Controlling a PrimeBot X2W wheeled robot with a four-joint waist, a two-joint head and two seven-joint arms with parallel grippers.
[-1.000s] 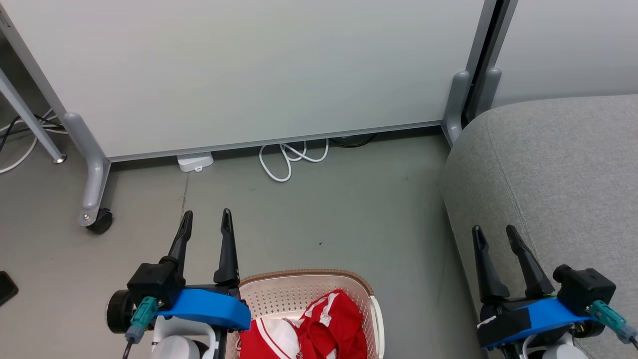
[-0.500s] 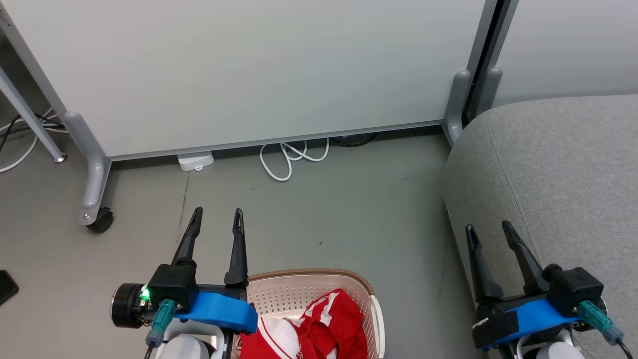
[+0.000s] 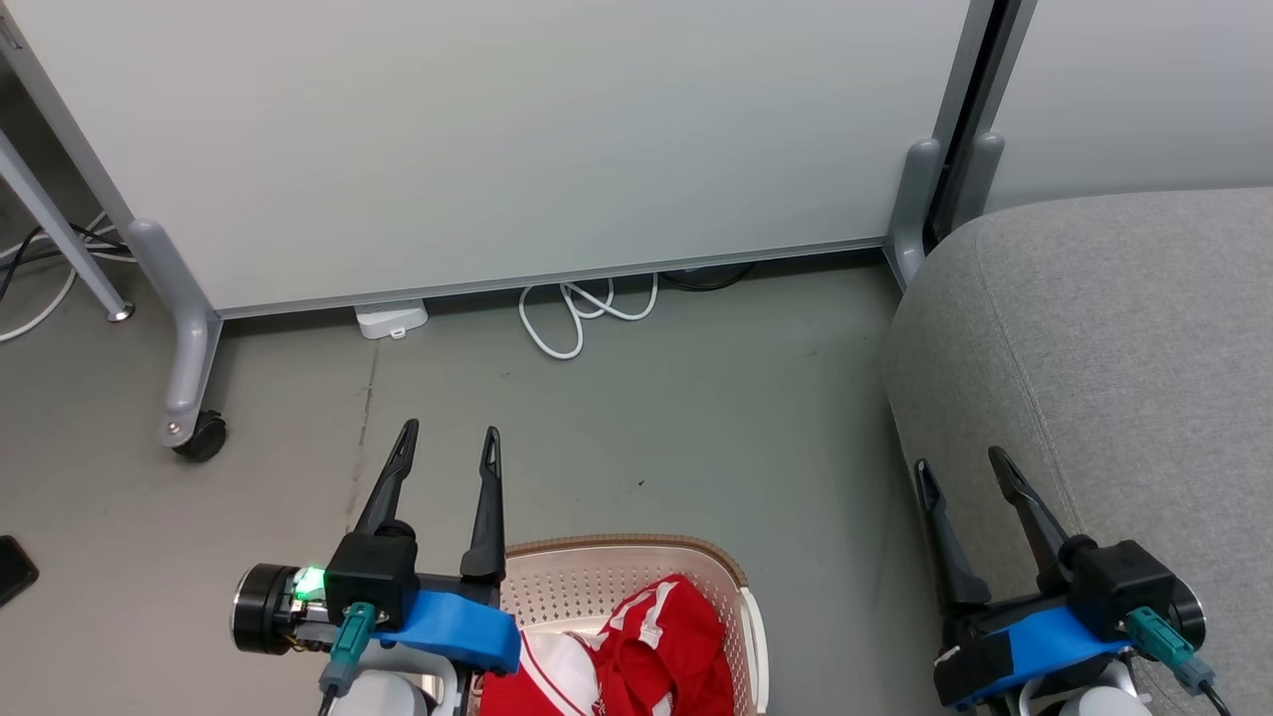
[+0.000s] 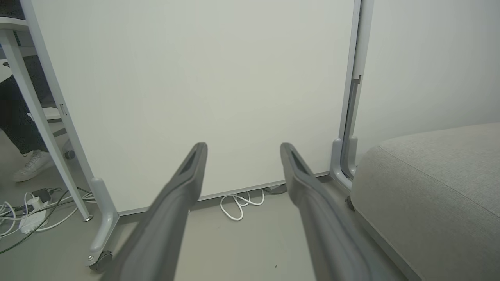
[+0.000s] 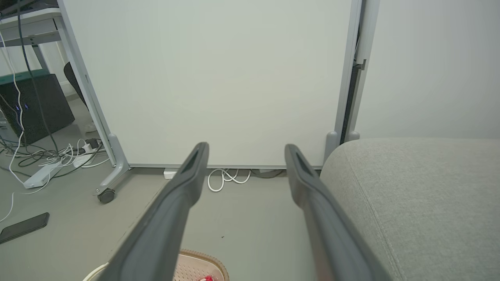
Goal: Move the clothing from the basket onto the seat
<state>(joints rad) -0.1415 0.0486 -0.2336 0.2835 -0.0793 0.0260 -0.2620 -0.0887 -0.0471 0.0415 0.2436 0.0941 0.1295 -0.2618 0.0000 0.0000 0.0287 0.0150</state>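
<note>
1. L gripper (image 3: 450, 430): long dark fingers spread, empty, over grey floor (image 3: 696, 418) just left of brown-rimmed cream perforated plastic basket (image 3: 622, 546)
2. R gripper (image 3: 959, 459): fingers spread, empty, at front edge of big light-grey fabric seat (image 3: 1114, 328)
3. Soft red white-striped clothing (image 3: 651, 641) bunched inside basket, apart from both grippers

clothing (image 3: 651, 646) in basket (image 3: 582, 595) (seat (image 3: 1114, 328) right)

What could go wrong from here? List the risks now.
1. The left gripper, open, hangs by the left rim of the basket; reaching down, it may catch plastic rather than cloth.
2. The clothing lies bunched; one grab could trail over the rim and tip the basket.
3. The right gripper, open, is close to the seat and might scrape it.
</note>
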